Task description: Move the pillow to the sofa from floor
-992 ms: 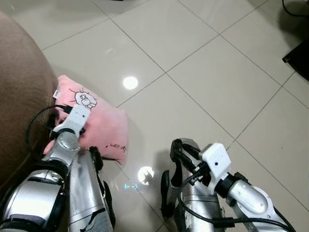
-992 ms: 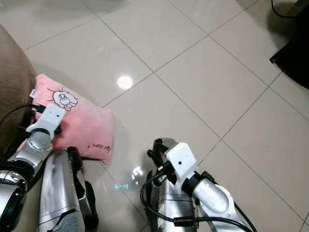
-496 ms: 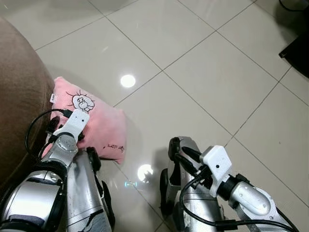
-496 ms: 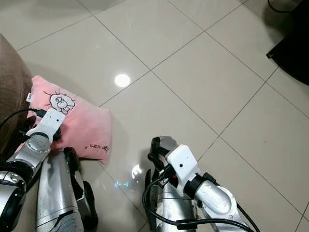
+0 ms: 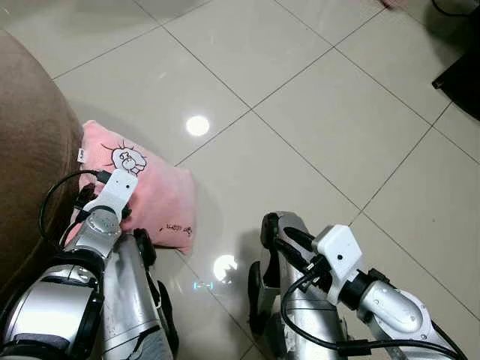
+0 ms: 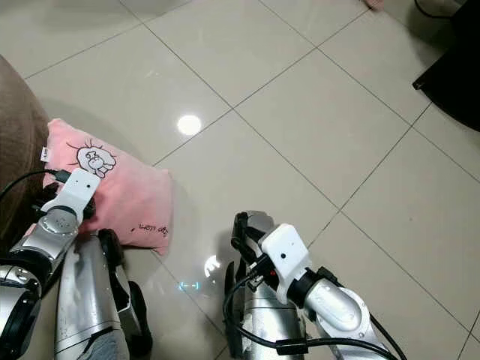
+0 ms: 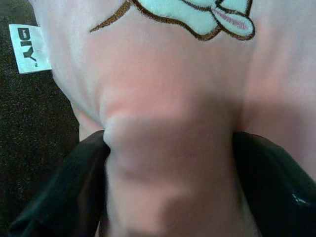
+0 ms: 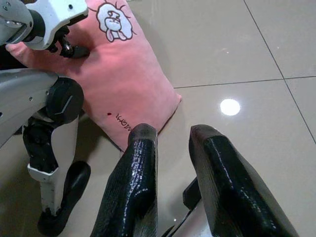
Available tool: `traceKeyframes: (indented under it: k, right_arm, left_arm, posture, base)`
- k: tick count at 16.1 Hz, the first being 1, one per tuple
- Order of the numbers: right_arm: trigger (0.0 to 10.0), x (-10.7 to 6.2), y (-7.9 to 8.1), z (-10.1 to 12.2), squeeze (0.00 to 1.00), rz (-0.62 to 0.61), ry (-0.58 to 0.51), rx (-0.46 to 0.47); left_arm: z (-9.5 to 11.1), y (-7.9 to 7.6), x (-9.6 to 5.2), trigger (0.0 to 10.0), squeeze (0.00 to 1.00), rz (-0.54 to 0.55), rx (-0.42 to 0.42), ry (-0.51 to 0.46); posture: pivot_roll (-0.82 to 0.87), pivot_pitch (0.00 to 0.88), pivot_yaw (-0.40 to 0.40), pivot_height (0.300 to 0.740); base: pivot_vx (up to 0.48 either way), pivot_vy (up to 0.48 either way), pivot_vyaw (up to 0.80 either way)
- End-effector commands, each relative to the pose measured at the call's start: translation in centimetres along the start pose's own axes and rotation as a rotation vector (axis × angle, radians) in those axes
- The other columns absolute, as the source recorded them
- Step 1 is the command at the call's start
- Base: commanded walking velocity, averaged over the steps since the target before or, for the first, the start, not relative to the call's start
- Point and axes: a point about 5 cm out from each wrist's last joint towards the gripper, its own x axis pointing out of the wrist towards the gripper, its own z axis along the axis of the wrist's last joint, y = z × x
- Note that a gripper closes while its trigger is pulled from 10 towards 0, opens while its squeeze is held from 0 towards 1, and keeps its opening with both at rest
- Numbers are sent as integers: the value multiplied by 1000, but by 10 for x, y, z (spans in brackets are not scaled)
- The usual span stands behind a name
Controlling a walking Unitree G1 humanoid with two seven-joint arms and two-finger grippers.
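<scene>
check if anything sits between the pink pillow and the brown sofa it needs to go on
Nothing visible does. The pillow lies on the tiled floor right beside the sofa, its edge against the sofa's base. The left pincer is already shut on a fold of it; the right pincer hangs open, apart.

I see a floor (image 5: 315, 112) of large glossy beige tiles with thin dark grout lines (image 5: 300, 161). Two round ceiling-light reflections (image 5: 197, 125) show on it. Brown upholstered furniture (image 5: 30, 172) borders the left edge. A dark object (image 5: 461, 82) occupies the far right corner.
</scene>
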Motion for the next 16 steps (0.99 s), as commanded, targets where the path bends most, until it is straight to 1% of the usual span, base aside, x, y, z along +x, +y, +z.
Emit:
traceKeyframes:
  k: [1,12,16]
  right_arm:
    - [10000,-4,0,-5,0,3,17,14]
    - [10000,-3,0,-7,0,-5,20,11]
    - [10000,-3,0,-7,0,-6,22,8]
  left_arm:
    - [-18,-12,-4,0,0,-49,-6,69]
    - [-15,-12,-3,0,0,-60,-21,59]
    - [-13,-13,-3,0,0,-68,-40,56]
  posture:
    - [-79,339,-148,485]
    - [-70,326,-136,485]
    - [-70,323,-135,485]
  base:
    - [0,0,0]
    - [0,0,0]
    - [0,0,0]
